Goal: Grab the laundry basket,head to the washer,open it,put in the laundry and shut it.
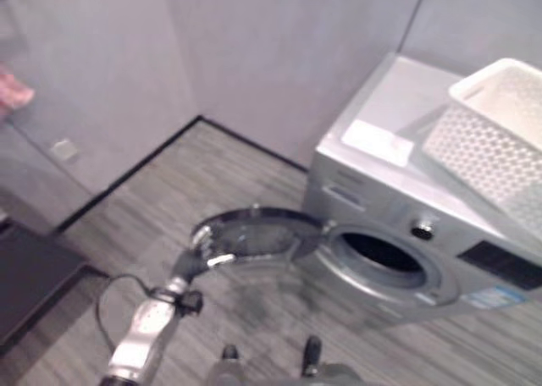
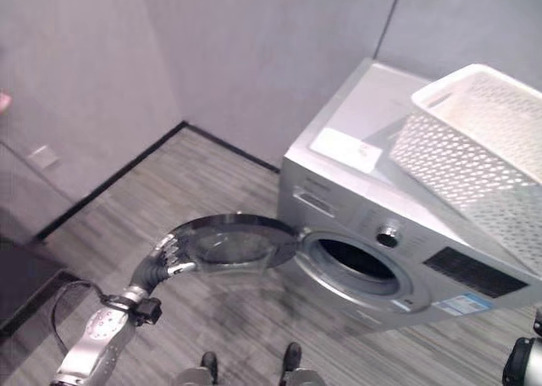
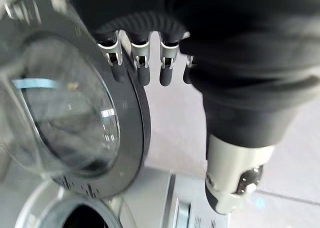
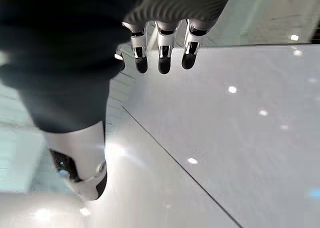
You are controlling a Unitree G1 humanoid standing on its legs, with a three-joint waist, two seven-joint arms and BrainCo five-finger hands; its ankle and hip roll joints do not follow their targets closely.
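The left hand (image 2: 166,255), fingers straight, touched the round glass washer door's (image 2: 233,244) outer rim; the white perforated laundry basket (image 2: 474,157) sat on the silver washer's (image 2: 356,191) top right edge; the right hand's (image 4: 160,48) fingers pointed up, spread open.

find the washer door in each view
Left eye view: washer door swung open, left of the drum opening.
Right eye view: door left of the opening, left hand at its rim.
Left wrist view: door glass beside the fingers.
Right wrist view: no door.
Shared landmark: the drum opening.

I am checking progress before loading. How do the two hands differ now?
The left hand rests against the rim of the open washer door; the right hand touches nothing. The left hand is stretched forward toward the washer; the right hand is raised before a plain pale surface. Both have open, uncurled fingers.
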